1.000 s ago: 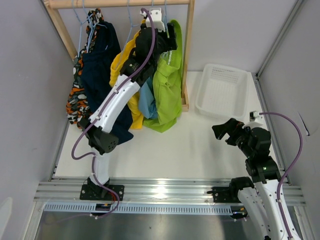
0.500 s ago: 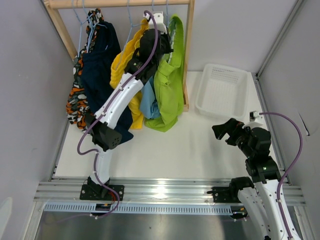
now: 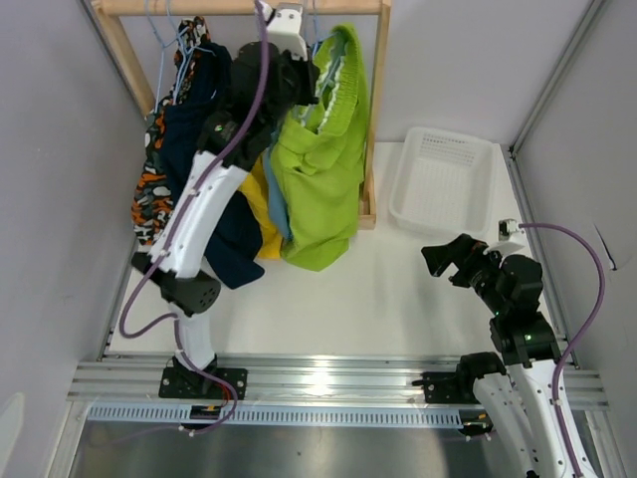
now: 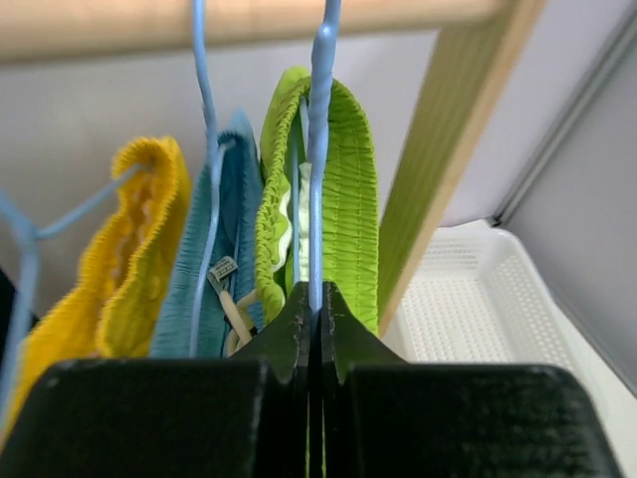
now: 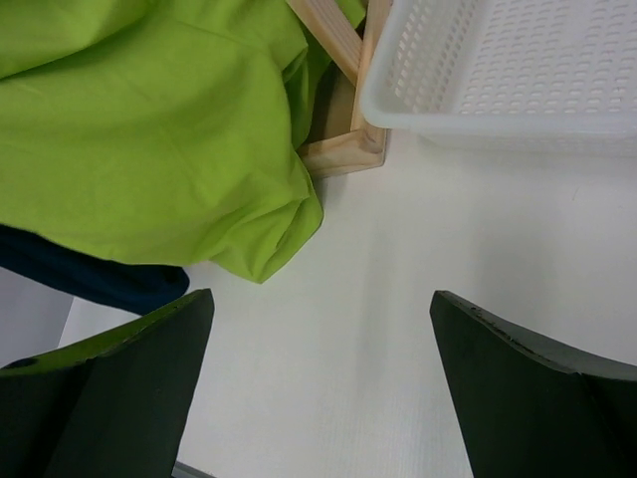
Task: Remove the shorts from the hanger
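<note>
Shorts (image 3: 323, 189) hang over white table (image 3: 378, 289); left claw (image 4: 317, 304) pinches hanger (image 4: 317, 149), right claw (image 5: 318, 309) spread.

Ribbed cloth shorts (image 4: 350, 199), glossy blue hanger (image 4: 318, 149), matt wooden rack (image 4: 443, 184).

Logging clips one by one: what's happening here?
The left end effector is shut on the blue hanger carrying the lime green shorts, up at the wooden rail. The shorts are not yet off it. A yellow pair, light blue pair, navy pair and camouflage pair hang alongside. The right end effector is open over the table near the white basket.
</note>
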Available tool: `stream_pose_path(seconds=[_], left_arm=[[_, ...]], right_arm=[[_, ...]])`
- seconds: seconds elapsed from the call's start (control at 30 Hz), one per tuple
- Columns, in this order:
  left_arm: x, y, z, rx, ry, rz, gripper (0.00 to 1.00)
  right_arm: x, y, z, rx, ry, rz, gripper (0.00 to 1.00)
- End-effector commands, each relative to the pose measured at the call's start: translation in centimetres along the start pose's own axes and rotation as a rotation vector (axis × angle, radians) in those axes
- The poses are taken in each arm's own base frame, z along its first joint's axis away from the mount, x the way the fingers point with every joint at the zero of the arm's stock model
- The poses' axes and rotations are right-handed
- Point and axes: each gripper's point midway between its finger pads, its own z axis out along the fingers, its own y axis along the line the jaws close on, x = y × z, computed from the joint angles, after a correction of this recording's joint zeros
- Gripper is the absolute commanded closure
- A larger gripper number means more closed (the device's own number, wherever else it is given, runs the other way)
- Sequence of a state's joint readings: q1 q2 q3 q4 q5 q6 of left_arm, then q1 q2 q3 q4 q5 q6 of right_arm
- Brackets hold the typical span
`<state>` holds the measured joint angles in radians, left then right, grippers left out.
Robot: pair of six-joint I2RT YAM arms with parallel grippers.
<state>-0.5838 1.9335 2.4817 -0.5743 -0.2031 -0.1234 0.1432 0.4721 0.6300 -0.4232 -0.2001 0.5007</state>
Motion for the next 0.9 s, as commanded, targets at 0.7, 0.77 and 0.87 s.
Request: stream_pose_path(seconds=[0.7,0.77,0.87], left_arm=[[-1.0,-6.5,-28.9,0.595,0.059,0.018,1.00],[-2.2,-6.5,-31.5,0.637,0.030,-0.005,1.00],[-3.7,-6.5,-34.5,0.697,-0.012,-0.040,1.00]], right_arm=[[-11.0,16.3,-7.1,-0.608,-0.164,-0.363,0.00],[-11.7,17.1,-7.1,-0.631,-0.168,-0.368,0.00],[-12.7,17.9,-6.7,-0.652,-0.188,-0.366,0.01]])
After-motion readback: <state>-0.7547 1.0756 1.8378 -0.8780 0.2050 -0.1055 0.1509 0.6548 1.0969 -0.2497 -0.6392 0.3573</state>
